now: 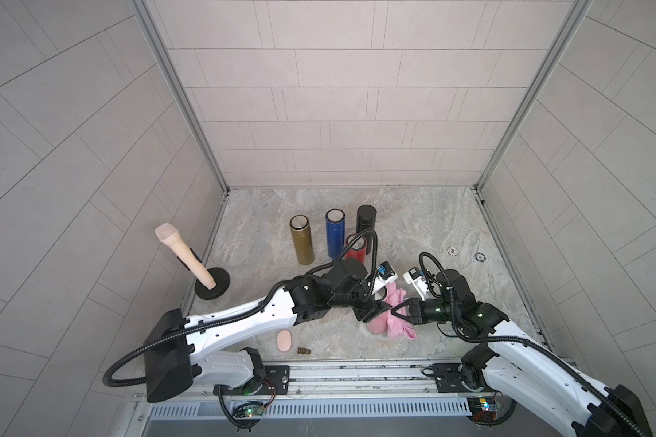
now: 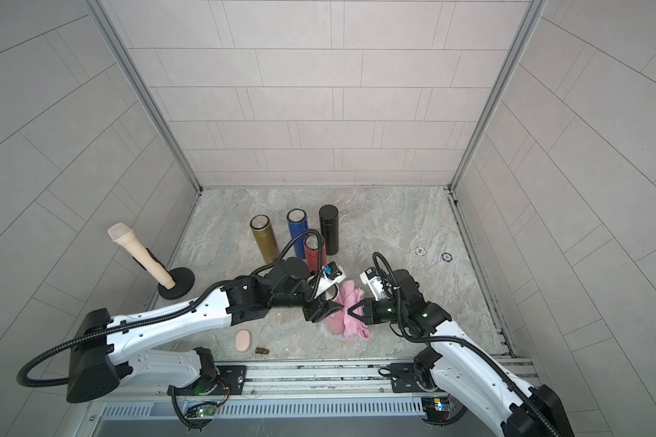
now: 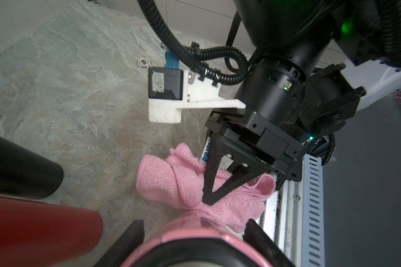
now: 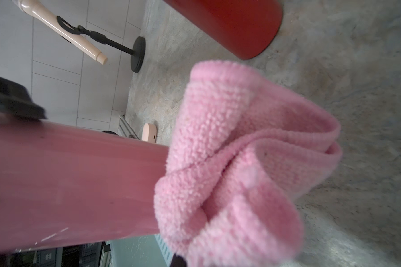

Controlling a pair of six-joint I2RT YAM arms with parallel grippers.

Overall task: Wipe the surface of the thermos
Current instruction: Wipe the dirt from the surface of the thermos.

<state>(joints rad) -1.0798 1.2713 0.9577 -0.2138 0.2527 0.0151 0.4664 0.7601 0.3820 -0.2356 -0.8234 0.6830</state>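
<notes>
Left hand is grasping the pink thermos near one end, a finger on either side of the body. Right hand is clenching the pink cloth, pinched right at the tips.

Thermos is sitting low over the front of the surface, between the two hands. Its long axis is running from the left hand straight toward the right hand, with the free end buried in the cloth. Can't tell if that end is touching the surface.

So the wipe is looking like a stroke along the axis, with the cloth travelling toward the left hand, which is capping the travel. Right arm is likely the mover and left the holder.

Room: red thermos is standing near, just behind the left wrist. Front rail is running close under both arms. Open surface is lying out to the right.
</notes>
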